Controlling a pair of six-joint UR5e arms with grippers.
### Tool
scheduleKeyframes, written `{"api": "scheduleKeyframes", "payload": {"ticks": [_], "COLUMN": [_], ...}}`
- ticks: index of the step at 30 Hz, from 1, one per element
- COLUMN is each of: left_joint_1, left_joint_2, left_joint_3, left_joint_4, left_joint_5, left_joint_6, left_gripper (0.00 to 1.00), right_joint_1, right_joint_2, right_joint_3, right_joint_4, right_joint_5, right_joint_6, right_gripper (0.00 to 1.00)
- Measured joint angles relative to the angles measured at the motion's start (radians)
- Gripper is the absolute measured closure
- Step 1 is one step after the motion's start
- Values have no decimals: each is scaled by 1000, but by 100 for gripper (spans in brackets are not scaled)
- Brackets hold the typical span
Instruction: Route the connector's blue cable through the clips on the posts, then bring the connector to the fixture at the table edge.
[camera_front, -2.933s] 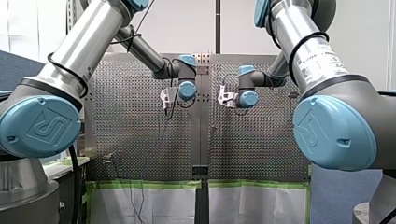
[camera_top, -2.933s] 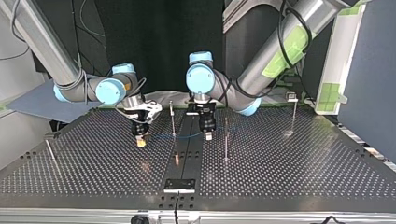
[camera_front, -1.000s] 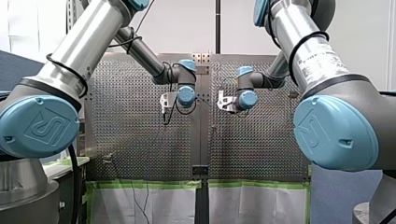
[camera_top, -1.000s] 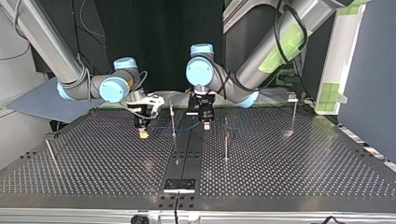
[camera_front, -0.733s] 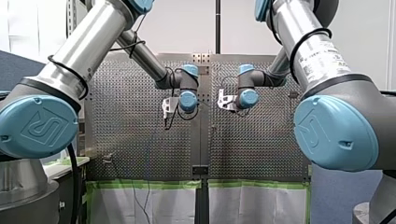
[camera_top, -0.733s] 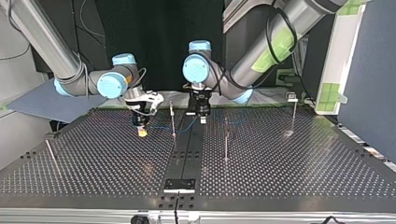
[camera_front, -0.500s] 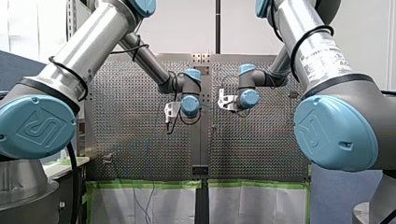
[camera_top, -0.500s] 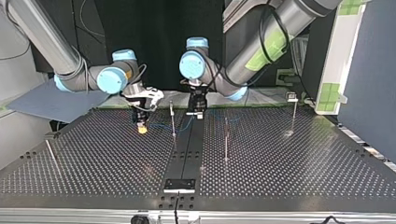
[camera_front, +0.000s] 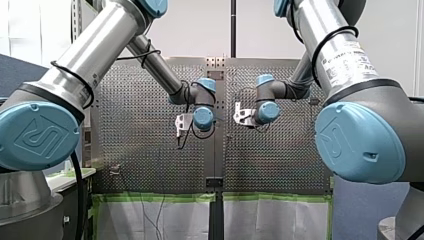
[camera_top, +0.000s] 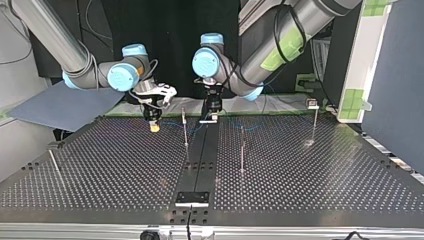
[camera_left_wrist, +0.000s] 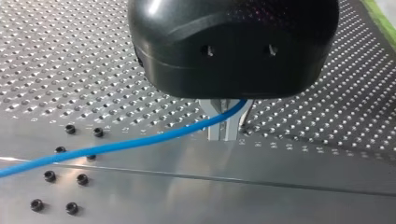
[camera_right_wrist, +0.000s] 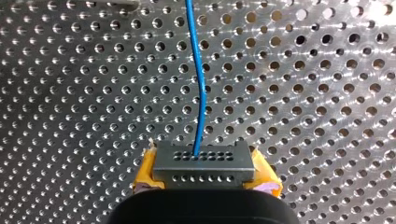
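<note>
My right claw (camera_right_wrist: 204, 179) is clenching the connector (camera_right_wrist: 203, 161). The grey block is sitting crosswise between the yellow pads (camera_right_wrist: 145, 171), its rows of holes facing outward. The blue cable (camera_right_wrist: 203, 93) is leaving the middle of that face and running straight ahead of the claw, just above the perforated desk (camera_top: 310, 175), with one gentle kink. My left claw (camera_left_wrist: 227, 122) is pinching the same cable farther along between its metal fingers (camera_left_wrist: 217, 122). The line is coming in from one side of that claw, rising into the fingers and vanishing behind the black body.

In the top view both claws are hanging tips-down over the far part of the desk, and a thin post (camera_top: 184, 127) is standing between them, about as near one as the other. The working span is therefore lying claw to claw, with its long axis crossing the post rather than running along it, and it is sitting lower than the post's top. Whether it is touching the post or any clip is too small to tell. I judge that the next move is depending on both claws carrying this span together, taut, towards the post. The connector is well apart from the near desk edge.
</note>
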Motion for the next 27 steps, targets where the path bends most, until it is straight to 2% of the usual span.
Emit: {"api": "scheduleKeyframes", "payload": {"ticks": [7,14,21,27], "left_joint_1": [-5,-6,-6,-6], "left_joint_2": [0,0,0,0], "left_joint_3": [-39,-64,-69,-69], "left_joint_4": [26,35,38,39], "left_joint_5": [0,1,12,27], "left_joint_6": [0,2,9,18], "left_gripper": [98,98,98,98], "right_joint_1": [0,0,1,3], "right_joint_2": [-13,-50,-80,-86], "right_joint_3": [33,70,127,170], "right_joint_4": [-21,-36,-65,-79], "right_joint_5": [1,1,1,3], "right_joint_6": [0,2,10,11], "right_gripper": [100,100,100,100]}}
